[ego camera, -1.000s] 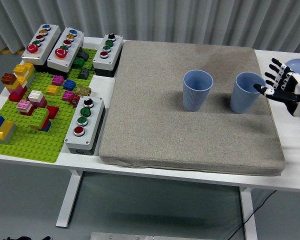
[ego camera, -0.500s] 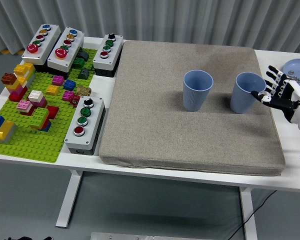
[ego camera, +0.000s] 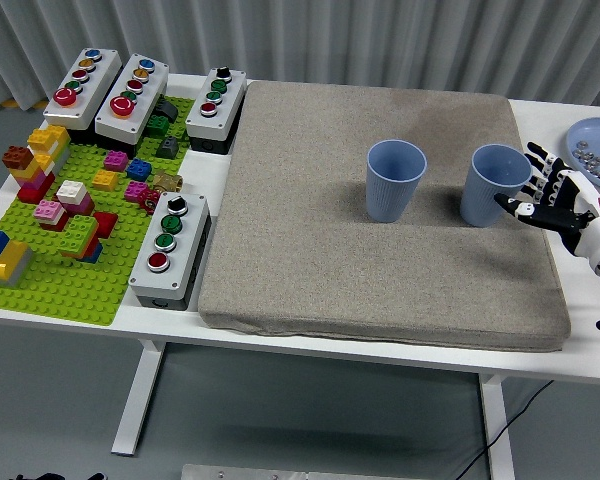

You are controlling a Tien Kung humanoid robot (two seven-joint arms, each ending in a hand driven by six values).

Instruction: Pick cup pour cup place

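Right hand [ego camera: 552,198] sits lower and further left than a second ago, now just beside the right cup [ego camera: 495,185]; its thumb tip reaches the cup's lower right wall, contact uncertain. Both cups are unmoved.

Left to right on the white tabletop [ego camera: 70,322]:
- Green brick baseplate [ego camera: 55,270] carrying assorted coloured bricks, with two grey button boxes [ego camera: 108,88] at its far end.
- A third button box [ego camera: 216,105] by the mat's far left corner, and a fourth [ego camera: 170,250] along the mat's left edge.
- Grey fabric mat [ego camera: 310,240] covers the middle of the tabletop.
- Left blue cup [ego camera: 394,180] stands upright on the mat, long axis vertical, mouth up.
- Right cup, same blue, also upright with mouth up, stands near the mat's right edge, apart from the first.
- Right hand: fingers [ego camera: 540,165] spread wide, holding nothing, palm turned toward the cup.
- Blue plate [ego camera: 592,140] at far right edge, small items on it, too small to tell.
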